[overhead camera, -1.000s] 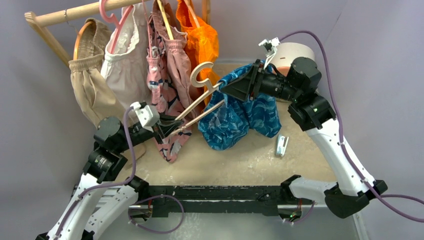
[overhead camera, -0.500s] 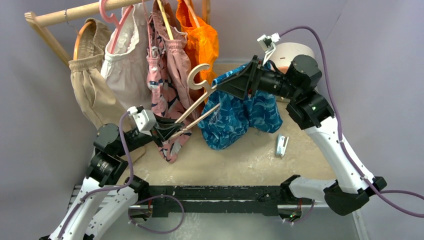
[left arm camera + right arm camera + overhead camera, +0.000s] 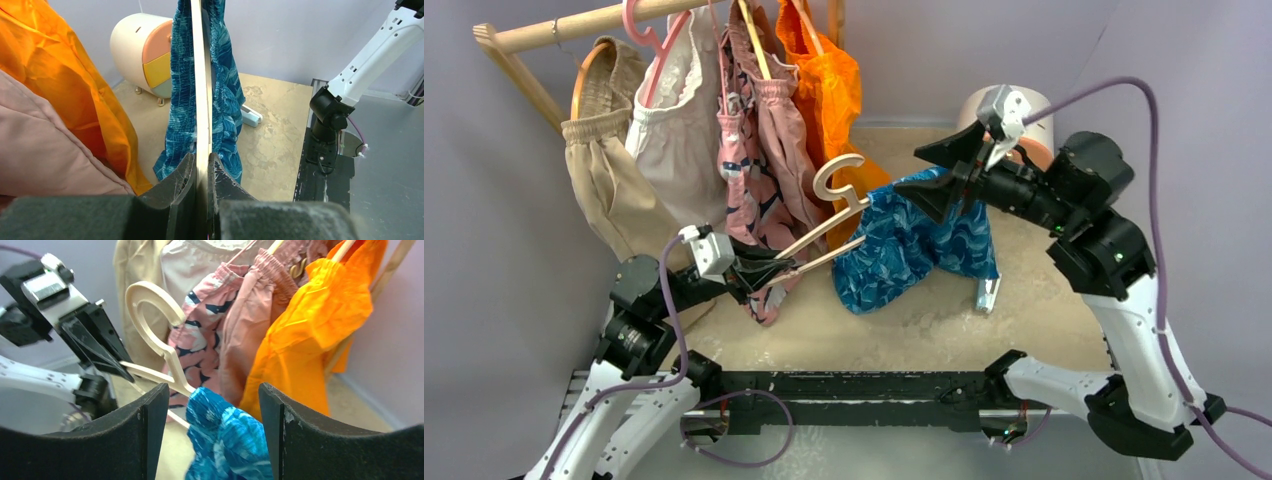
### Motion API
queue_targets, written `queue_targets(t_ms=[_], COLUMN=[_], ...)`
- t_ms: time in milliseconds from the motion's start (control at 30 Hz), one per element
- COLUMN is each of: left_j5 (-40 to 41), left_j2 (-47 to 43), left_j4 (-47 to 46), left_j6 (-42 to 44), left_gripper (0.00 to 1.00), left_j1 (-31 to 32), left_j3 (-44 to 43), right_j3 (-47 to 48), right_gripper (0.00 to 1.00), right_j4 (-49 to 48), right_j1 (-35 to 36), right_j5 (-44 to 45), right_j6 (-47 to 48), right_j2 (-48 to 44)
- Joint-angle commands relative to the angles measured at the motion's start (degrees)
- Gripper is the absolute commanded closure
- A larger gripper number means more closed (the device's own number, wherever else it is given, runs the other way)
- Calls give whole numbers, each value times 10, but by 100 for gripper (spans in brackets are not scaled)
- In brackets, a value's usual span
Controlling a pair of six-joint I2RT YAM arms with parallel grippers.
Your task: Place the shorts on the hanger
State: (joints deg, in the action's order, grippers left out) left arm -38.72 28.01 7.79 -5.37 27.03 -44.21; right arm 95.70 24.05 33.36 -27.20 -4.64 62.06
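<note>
The blue leaf-print shorts (image 3: 914,245) hang over the far end of the pale wooden hanger (image 3: 839,178), with cloth on both sides of it and their lower part near the table. My left gripper (image 3: 762,270) is shut on the hanger's near end and holds it tilted up. In the left wrist view the hanger (image 3: 201,75) runs edge-on between the shut jaws (image 3: 201,167), with the shorts (image 3: 226,85) draped on either side. My right gripper (image 3: 939,172) is open just above the shorts. In the right wrist view its jaws (image 3: 212,390) stand wide apart around the shorts (image 3: 230,445) without touching them, and the hanger's hook (image 3: 150,295) shows behind.
A wooden rail (image 3: 574,25) at the back left carries beige, white, pink patterned (image 3: 759,140) and orange (image 3: 829,75) garments right behind the hanger. A round cream drawer box (image 3: 1024,105) stands at the back right. A small white clip (image 3: 987,292) lies beside the shorts.
My right gripper has opened, let go of the shorts and drawn back to the right. The shorts have sagged lower on the hanger. The left arm has shifted the hanger slightly.
</note>
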Motion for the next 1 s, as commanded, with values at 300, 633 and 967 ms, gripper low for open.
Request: queue_targets(t_ms=[300, 633, 967], left_j5=[-31, -55, -42], left_j2=[-14, 6, 13], left_j4=[-56, -86, -88], left_j6=[39, 43, 46], left_gripper=[100, 100, 100], left_j1=[0, 0, 0], left_j3=[-16, -22, -35], right_j3=[104, 58, 69], right_gripper=[23, 33, 67], right_j4=[246, 278, 284], right_j1=[5, 21, 25], right_j5=[-11, -98, -126], right_j6=[316, 341, 367], right_j2=[65, 96, 120])
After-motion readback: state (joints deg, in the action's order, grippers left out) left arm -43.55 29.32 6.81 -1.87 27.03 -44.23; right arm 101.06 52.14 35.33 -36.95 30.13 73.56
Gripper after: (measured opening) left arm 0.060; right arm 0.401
